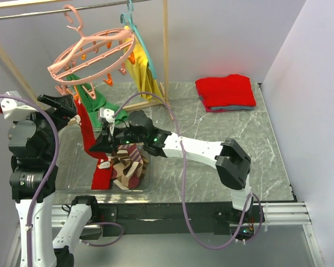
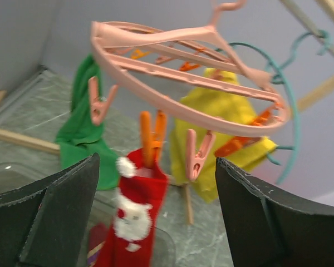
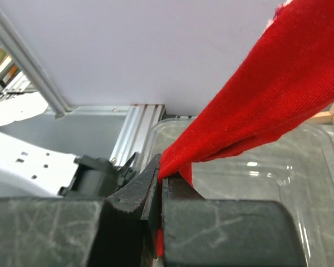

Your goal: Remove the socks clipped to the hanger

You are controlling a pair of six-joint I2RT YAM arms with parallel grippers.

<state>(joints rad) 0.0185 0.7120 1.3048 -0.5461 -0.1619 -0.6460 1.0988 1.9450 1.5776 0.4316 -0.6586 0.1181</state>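
Note:
The pink ring hanger (image 1: 92, 55) hangs tilted from the rail at the top left and fills the left wrist view (image 2: 195, 61). One red sock (image 1: 87, 127) with a white Santa pattern (image 2: 134, 211) hangs from an orange clip (image 2: 152, 136). My right gripper (image 1: 103, 147) is shut on the sock's lower part (image 3: 256, 100), and the cloth runs taut from the jaws (image 3: 161, 178). My left gripper (image 2: 156, 164) is open, just below the hanger and in front of the clipped sock, and holds nothing. Several striped beige and maroon socks (image 1: 128, 167) lie in a clear bin (image 1: 72, 183).
A green cloth (image 1: 94, 97) and a yellow garment (image 1: 139, 72) on a teal hanger (image 1: 142, 44) hang behind the ring. A wooden rack post (image 1: 166, 50) stands beside them. Folded red cloth (image 1: 225, 92) lies at the back right of the table.

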